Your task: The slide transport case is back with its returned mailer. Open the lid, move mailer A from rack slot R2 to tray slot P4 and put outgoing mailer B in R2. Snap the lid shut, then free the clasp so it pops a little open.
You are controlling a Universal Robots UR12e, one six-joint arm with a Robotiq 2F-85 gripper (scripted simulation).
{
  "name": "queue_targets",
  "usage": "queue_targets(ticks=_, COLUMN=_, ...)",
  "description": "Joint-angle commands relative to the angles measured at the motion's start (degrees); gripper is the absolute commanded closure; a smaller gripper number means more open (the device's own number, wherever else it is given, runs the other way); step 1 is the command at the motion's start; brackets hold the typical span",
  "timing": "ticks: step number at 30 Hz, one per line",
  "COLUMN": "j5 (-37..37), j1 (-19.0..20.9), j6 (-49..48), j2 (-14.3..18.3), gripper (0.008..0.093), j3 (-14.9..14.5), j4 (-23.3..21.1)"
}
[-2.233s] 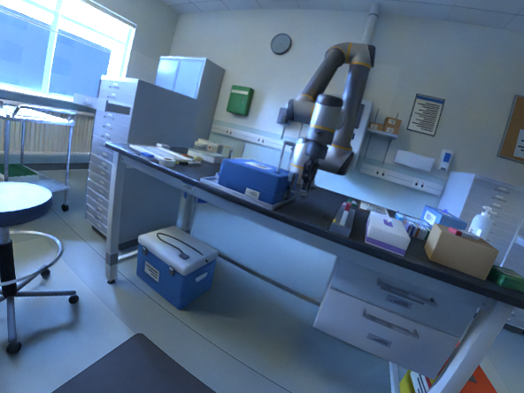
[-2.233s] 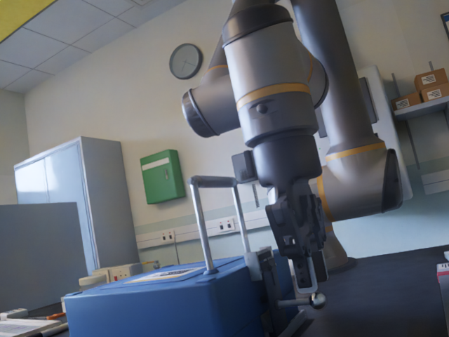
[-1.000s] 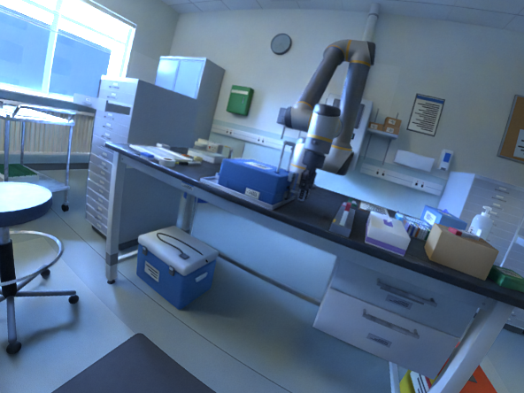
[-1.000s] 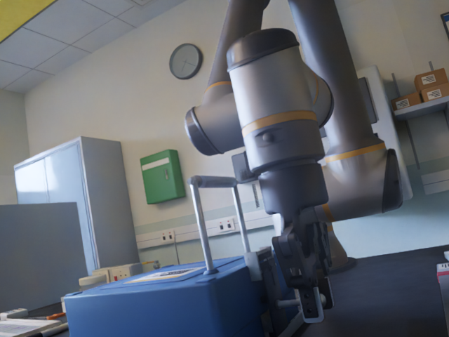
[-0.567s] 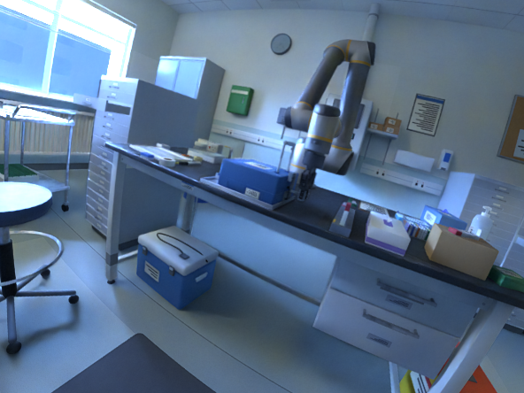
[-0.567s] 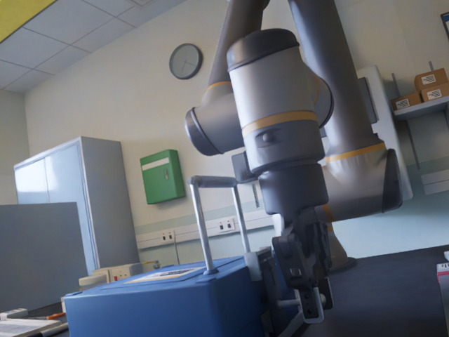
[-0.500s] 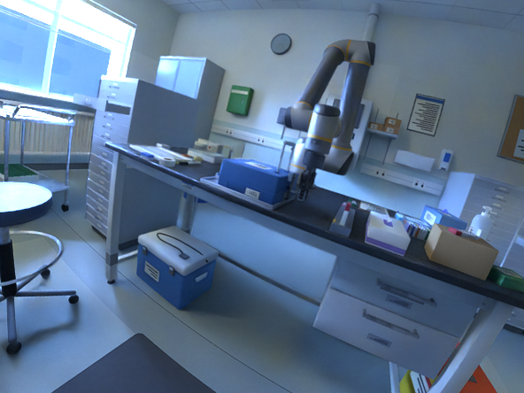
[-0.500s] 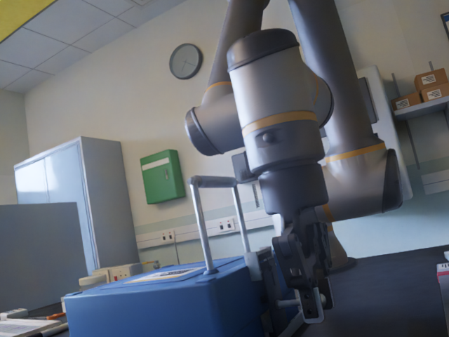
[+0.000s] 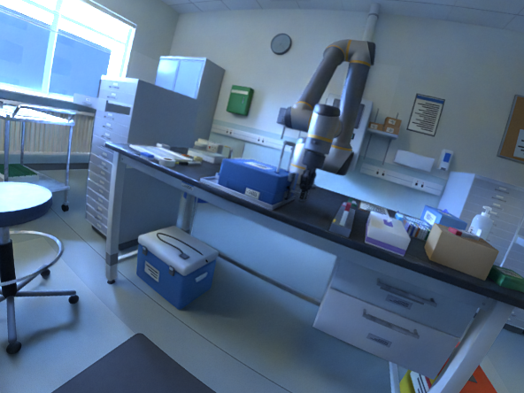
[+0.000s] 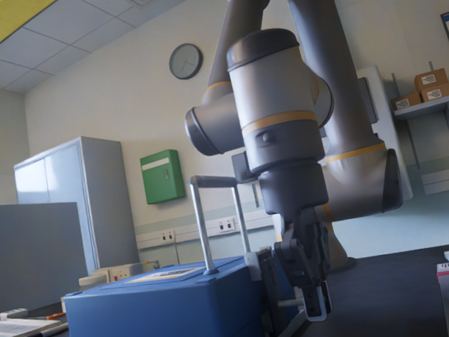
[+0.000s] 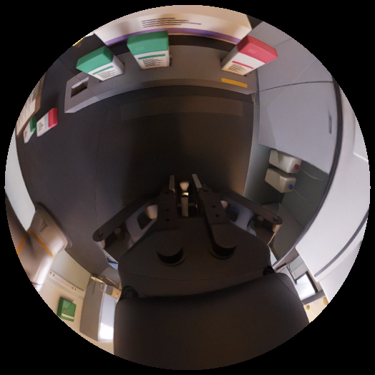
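The clasp's small pale pull peg (image 10: 290,303) (image 11: 184,195) sticks out from the right end of the blue transport case (image 9: 254,179) (image 10: 170,299). My gripper (image 9: 304,193) (image 10: 314,303) (image 11: 184,186) hangs at that end, low over the bench, and I have closed it on the peg. The case lid is down, with its tall handle (image 10: 217,221) standing upright. To the right on the bench, a grey tray (image 9: 343,219) (image 11: 161,84) holds upright mailers: two green-topped (image 11: 148,48) and one red-topped (image 11: 250,55).
A white-and-purple box (image 9: 386,232) and a cardboard box (image 9: 460,250) sit further right on the bench. A small red-and-white mailer (image 11: 46,121) lies loose on the dark bench. The case rests on a flat grey tray (image 9: 248,194) near the bench's front edge.
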Motion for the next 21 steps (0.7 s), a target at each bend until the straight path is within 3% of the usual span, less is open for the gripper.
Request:
queue_targets(ticks=1, j5=0.0, j1=0.0, j6=0.0, j2=-0.01, gripper=0.0814, j3=-0.03, j4=-0.03)
queue_targets(ticks=7, j5=0.0, j1=0.0, j6=0.0, j2=-0.01, gripper=0.0934, j3=-0.03, j4=-0.03)
queue_targets(ticks=21, j5=0.0, j1=0.22, j6=0.22, j2=-0.26, gripper=0.0934, j3=-0.19, j4=0.38)
